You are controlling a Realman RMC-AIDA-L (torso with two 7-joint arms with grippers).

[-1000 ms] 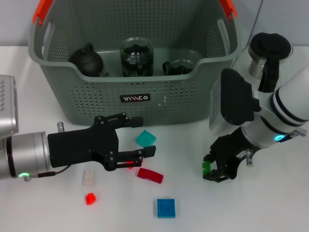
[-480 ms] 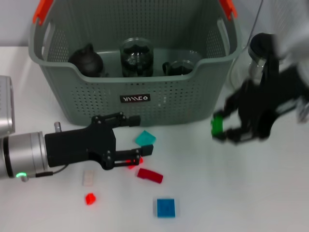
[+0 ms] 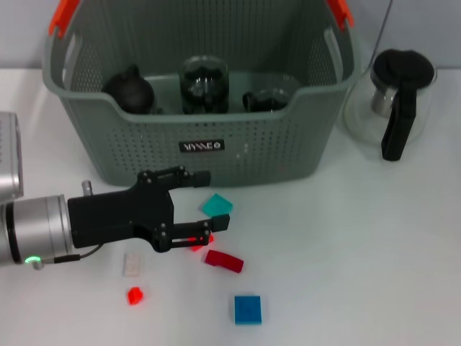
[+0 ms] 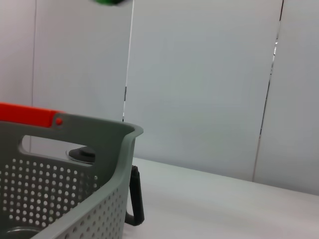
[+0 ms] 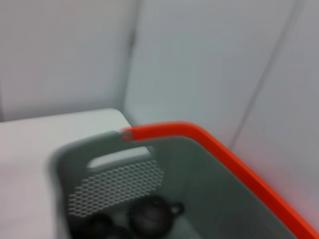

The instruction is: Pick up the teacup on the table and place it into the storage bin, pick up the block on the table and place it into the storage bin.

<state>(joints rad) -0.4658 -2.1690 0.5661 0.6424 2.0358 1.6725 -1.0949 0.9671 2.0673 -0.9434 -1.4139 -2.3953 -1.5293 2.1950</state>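
Observation:
The grey-green storage bin [image 3: 202, 148] stands at the back with orange handles [image 3: 63, 14]. Inside it are a black teapot [image 3: 130, 90], a glass jar [image 3: 204, 85] and a low glass teacup [image 3: 268, 99]. My left gripper [image 3: 214, 202] is open just in front of the bin, its fingers well above the table, with a teal block [image 3: 217, 206] showing between them. A small red block [image 3: 198, 244] shows under its lower finger. The right gripper is out of the head view. Its wrist view looks down into the bin [image 5: 114, 149]. A green scrap [image 4: 110, 2] shows at the edge of the left wrist view.
On the table lie a dark red block [image 3: 223, 261], a blue block [image 3: 247, 309], a white block [image 3: 132, 264] and a tiny red block [image 3: 134, 295]. A glass pitcher [image 3: 392, 97] with a black handle stands right of the bin.
The right arm rose from the table with a green block in its gripper and left the head view. The left gripper has hardly moved.

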